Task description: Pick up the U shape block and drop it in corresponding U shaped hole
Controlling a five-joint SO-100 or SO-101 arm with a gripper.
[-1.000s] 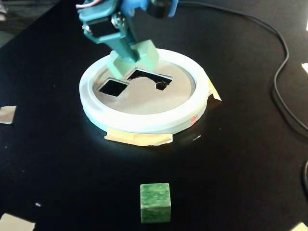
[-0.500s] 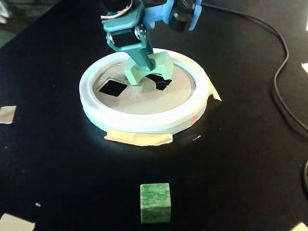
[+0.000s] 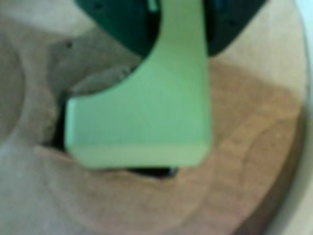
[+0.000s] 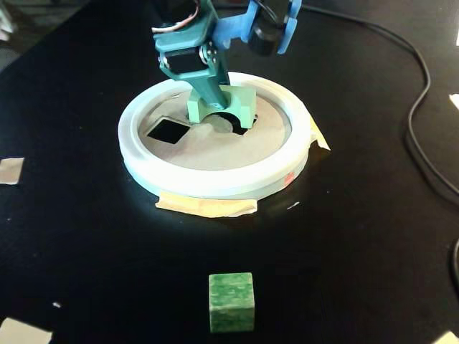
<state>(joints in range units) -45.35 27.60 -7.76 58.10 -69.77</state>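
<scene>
Pale mint green fills the middle of my wrist view: the U shape block (image 3: 146, 117) hangs clamped between my dark fingers (image 3: 122, 24), which press on its upper part from either side. In the fixed view my gripper (image 4: 215, 97) comes down from the far edge of the black tabletop (image 4: 86, 236), pinching the block (image 4: 224, 106) with its notch facing sideways, toward the near side.

The block sits low over the U shaped hole (image 4: 242, 127), its legs at or just inside the opening (I cannot tell whether they touch the edges). Only a sliver of the dark cutout (image 3: 151, 171) shows below the block in the wrist view, with another dark strip at its left side. The hole is in the far half of the tan disc (image 4: 215, 150), right of the disc's centre in the fixed view, and the square cutout (image 4: 168, 130) lies just beside it to the left, uncovered. A white ring rim (image 4: 215, 183) surrounds the disc, with tape (image 4: 208, 206) under its near side.

The marbled green cube (image 4: 232, 302) stands well apart, near the tabletop's near edge. A black cable (image 4: 419, 122) curves along the right side.
</scene>
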